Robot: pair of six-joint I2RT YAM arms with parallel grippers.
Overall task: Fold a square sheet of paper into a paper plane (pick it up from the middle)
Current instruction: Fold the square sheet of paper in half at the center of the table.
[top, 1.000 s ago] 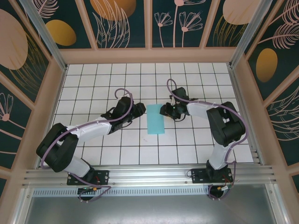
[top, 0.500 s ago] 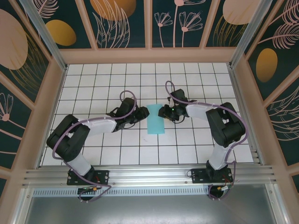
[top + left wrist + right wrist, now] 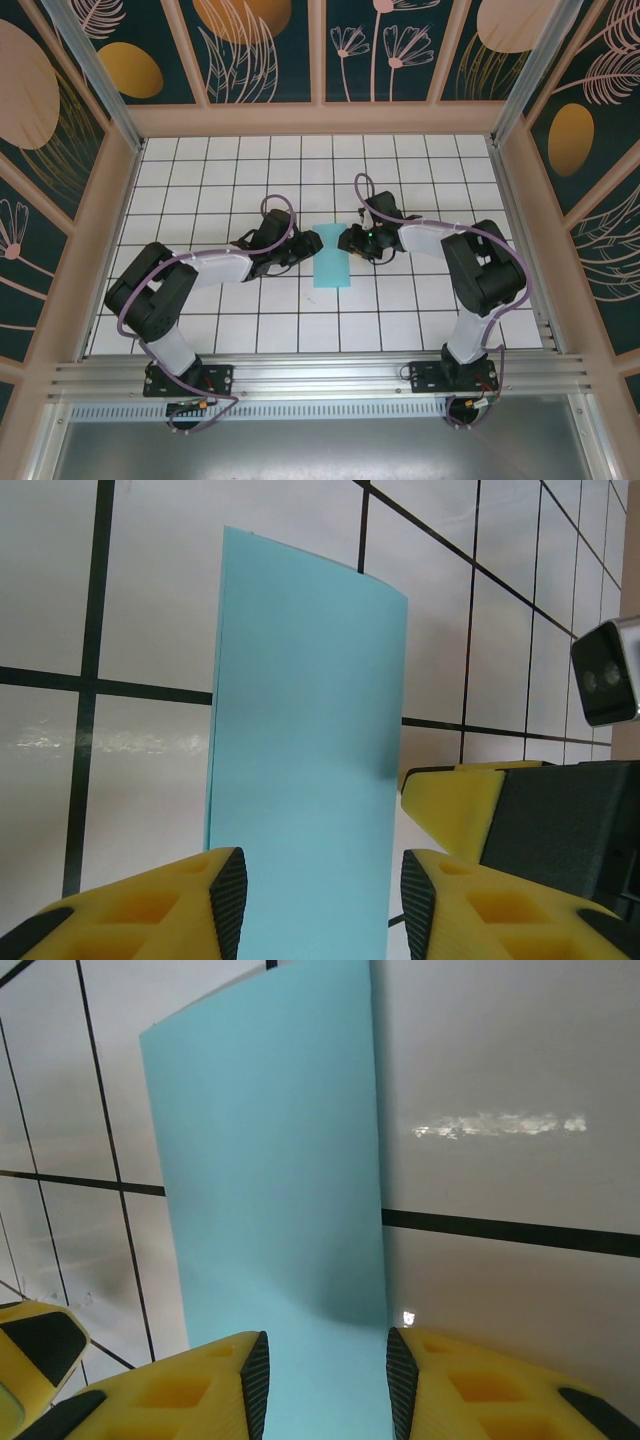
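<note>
White-tiled desk [image 3: 200, 180] carries the folded square sheet of paper [image 3: 332, 262] at its middle. The left gripper [image 3: 306, 244] and right gripper [image 3: 348, 240] flank its far end, jaws spread, pinching nothing. Thin and floppy, it likely creases easily; grip mid-edge.

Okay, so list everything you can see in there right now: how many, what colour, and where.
square sheet of paper: one, turquoise-blue, folded to a narrow rectangle, flat at mid-table between the grippers
table: one, white tiles with dark grid lines, under everything
wall panels: several, dark teal with peach and orange plant shapes, around the table
rail: one, silver metal, along the near edge
left arm: one, black and white with a purple cable, reaching in from the left
right arm: one, same colours, reaching in from the right
left gripper: one, yellow fingers with black pads, open, at the paper's edge
right gripper: one, same colours, open, at the opposite edge
</note>
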